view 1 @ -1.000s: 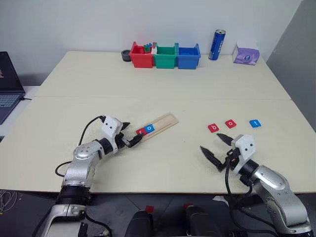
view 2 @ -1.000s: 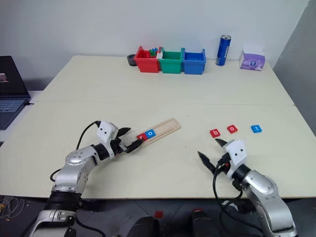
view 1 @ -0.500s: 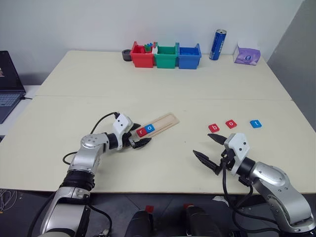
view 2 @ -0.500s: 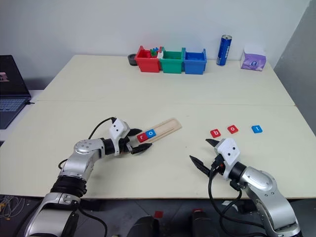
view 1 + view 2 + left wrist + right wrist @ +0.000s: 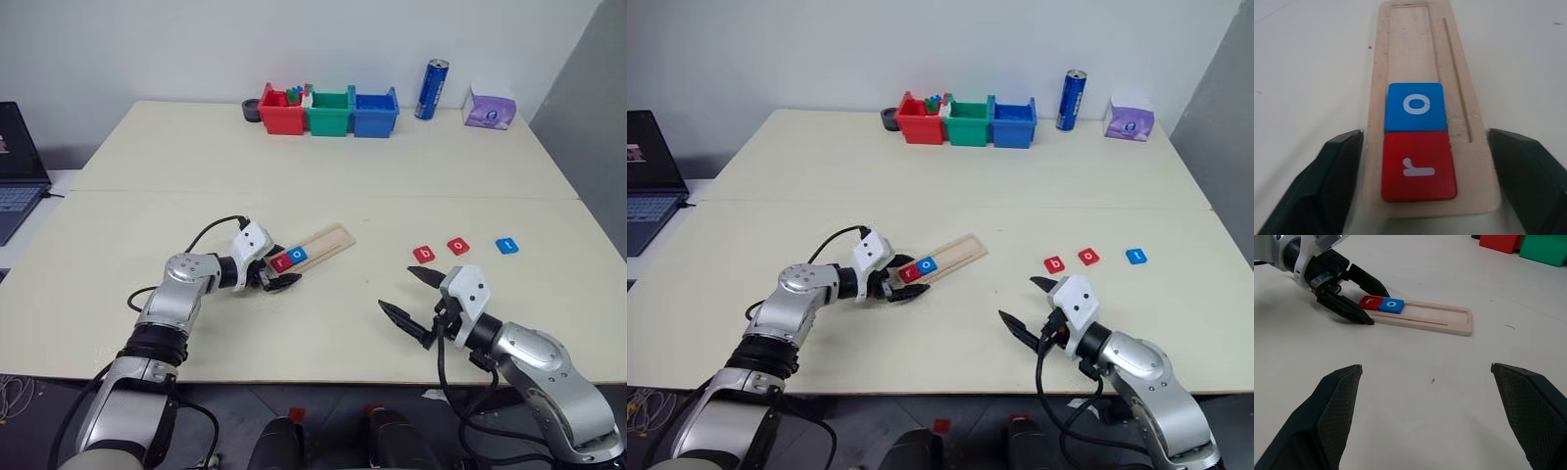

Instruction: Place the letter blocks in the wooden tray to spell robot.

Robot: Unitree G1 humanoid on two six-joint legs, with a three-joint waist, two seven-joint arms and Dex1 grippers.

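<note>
My left end effector [image 5: 280, 275] is closing on the wooden tray [image 5: 1415, 58] at its "r" end. My right end effector [image 5: 1425, 369] is open. The loose letter blocks [image 5: 423, 254] look light and stiff, so I'd pinch opposite edges.

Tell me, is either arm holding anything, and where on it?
The left end effector is closing on the tray's long edges at its r end but doesn't hold it yet; the right end effector holds nothing.

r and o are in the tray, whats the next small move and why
Probably send the right gripper, jaws open, forward to the red b tile. The wooden tray holds r then o, so b comes next. It lies loose on the table with the red o tile and the blue t tile, nearest that gripper. The left gripper straddles the tray's near end.
</note>
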